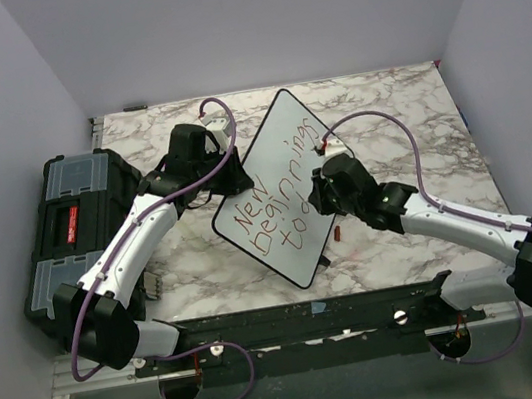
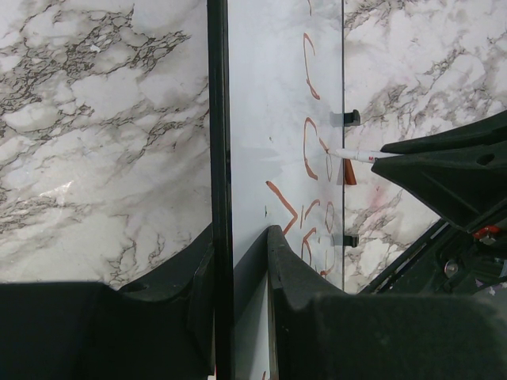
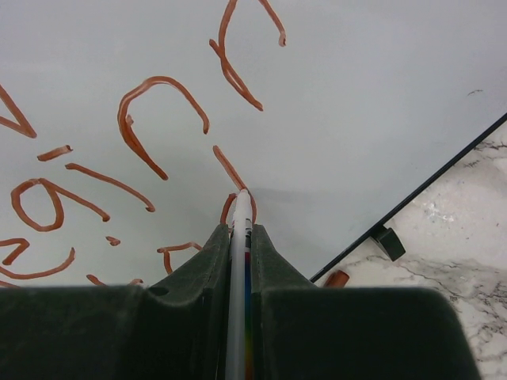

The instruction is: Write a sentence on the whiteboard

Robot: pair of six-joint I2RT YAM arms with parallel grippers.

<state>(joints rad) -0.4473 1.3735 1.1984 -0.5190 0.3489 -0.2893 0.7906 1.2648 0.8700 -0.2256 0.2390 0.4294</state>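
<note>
Third line begun, its last letters not yet written
My left jaws pinch the edge of the whiteboard (image 1: pixel 286 131), set diagonally mid-worktop (image 1: pixel 384 110); my right jaws are closed tight on the marker (image 3: pixel 240 229), tip on the board. The sentence (image 1: pixel 281 197) reads "New Beginnings tod", so I judge only the ending remains

The whiteboard (image 1: pixel 279 182) fills the middle of the counter (image 1: pixel 405 117) between the left end effector (image 2: pixel 242 237) and the right end effector (image 3: pixel 240 231), barring the way across. Each one's jaws are full: board frame in the left, marker (image 3: pixel 242 207) in the right. Left of the left end effector, a black toolbox (image 1: pixel 73 225) blocks the side. Beyond and right of the right end effector, bare marble lies open to the walls (image 1: pixel 494 11).
</note>
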